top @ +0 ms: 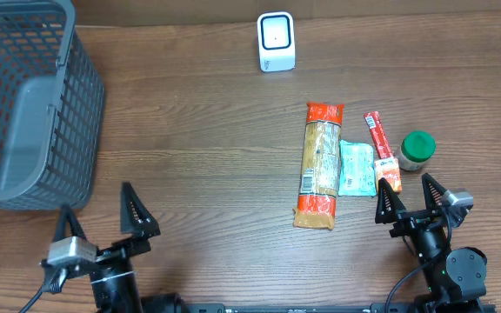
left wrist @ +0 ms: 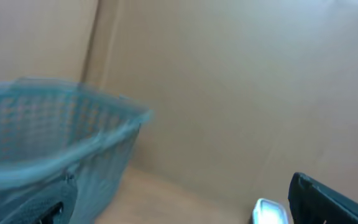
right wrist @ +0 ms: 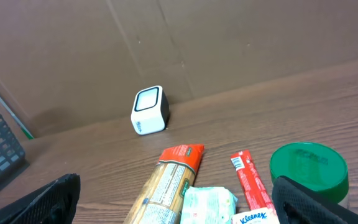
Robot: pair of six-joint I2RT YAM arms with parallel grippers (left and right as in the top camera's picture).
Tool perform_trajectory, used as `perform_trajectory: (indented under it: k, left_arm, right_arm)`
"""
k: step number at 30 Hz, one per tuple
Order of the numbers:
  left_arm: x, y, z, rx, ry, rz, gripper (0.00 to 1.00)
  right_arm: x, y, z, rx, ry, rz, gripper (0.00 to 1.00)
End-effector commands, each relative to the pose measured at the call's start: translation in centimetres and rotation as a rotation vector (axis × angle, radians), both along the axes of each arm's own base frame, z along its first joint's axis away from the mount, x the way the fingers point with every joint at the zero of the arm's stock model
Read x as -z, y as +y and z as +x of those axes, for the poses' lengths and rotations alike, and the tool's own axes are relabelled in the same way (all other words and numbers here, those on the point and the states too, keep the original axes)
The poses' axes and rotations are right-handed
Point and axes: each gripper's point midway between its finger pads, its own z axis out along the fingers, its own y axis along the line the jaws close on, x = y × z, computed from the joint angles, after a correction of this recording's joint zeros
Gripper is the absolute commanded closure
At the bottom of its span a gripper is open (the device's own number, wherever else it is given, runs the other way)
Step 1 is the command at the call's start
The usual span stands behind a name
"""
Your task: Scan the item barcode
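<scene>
Several items lie in a row at the table's right: a long pasta packet (top: 319, 163) with red ends, a pale green tissue pack (top: 356, 167), a thin red stick packet (top: 381, 148) and a green-lidded jar (top: 417, 149). A white barcode scanner (top: 276, 42) stands at the far edge. My right gripper (top: 411, 202) is open just in front of the tissue pack and jar, holding nothing. My left gripper (top: 101, 217) is open near the front left, also with nothing in it. The right wrist view shows the pasta packet (right wrist: 169, 183), the red stick packet (right wrist: 250, 180) and the scanner (right wrist: 149, 111).
A grey mesh basket (top: 24, 104) fills the back left corner and looms close in the left wrist view, basket (left wrist: 55, 143). A brown cardboard wall runs along the table's far edge behind the scanner (left wrist: 271, 211).
</scene>
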Motion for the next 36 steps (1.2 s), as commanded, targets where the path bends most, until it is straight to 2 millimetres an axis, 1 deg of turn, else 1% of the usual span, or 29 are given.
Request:
perform_trajectory:
  k: [1,3,5,7,10,13,18,22,25,31,36]
  left_arm:
    - [-1.8,-1.8,0.4,0.109,-0.152,0.034,0.0]
    - [-2.9,-2.5,0.2,0.144,-0.249,0.066,0.0]
    - [-3.3,-2.9,0.0,0.163,-0.32,0.082,0.0]
    - [-3.3,-3.1,-0.1,0.177,-0.372,0.098,0.0]
    - [-2.3,-3.4,0.3,0.191,-0.394,0.11,0.0]
    - [-0.3,-3.2,1.5,0.199,-0.36,0.085,0.0]
    - [3.8,-3.0,3.6,0.207,-0.271,0.048,0.0]
    - [5.6,-2.9,4.3,0.207,-0.227,0.038,0.0]
    - [7.7,-2.8,5.3,0.208,-0.154,0.021,0.0]
    - [13.1,-2.6,7.0,0.206,0.061,-0.026,0.0]
    - [18.2,-2.5,7.5,0.204,0.264,-0.071,0.0]
  right_arm:
    - [0.2,-0.1,0.0,0.006,-0.005,-0.005,0.0]
    - [0.2,-0.1,0.0,0.006,-0.005,-0.005,0.0]
    - [0.2,-0.1,0.0,0.006,-0.005,-0.005,0.0]
    - [0.2,-0.1,0.0,0.006,-0.005,-0.005,0.0]
    - [0.1,-0.1,0.0,0.006,-0.006,-0.005,0.0]
    - [0.2,-0.1,0.0,0.006,-0.005,-0.005,0.0]
    - [0.2,-0.1,0.0,0.006,-0.005,-0.005,0.0]
    - [0.2,-0.1,0.0,0.006,-0.005,-0.005,0.0]
    - [0.2,-0.1,0.0,0.006,-0.005,-0.005,0.0]
    - [0.2,-0.1,0.0,0.006,-0.005,-0.005,0.0]
    - [0.2,-0.1,0.0,0.006,-0.005,-0.005,0.0]
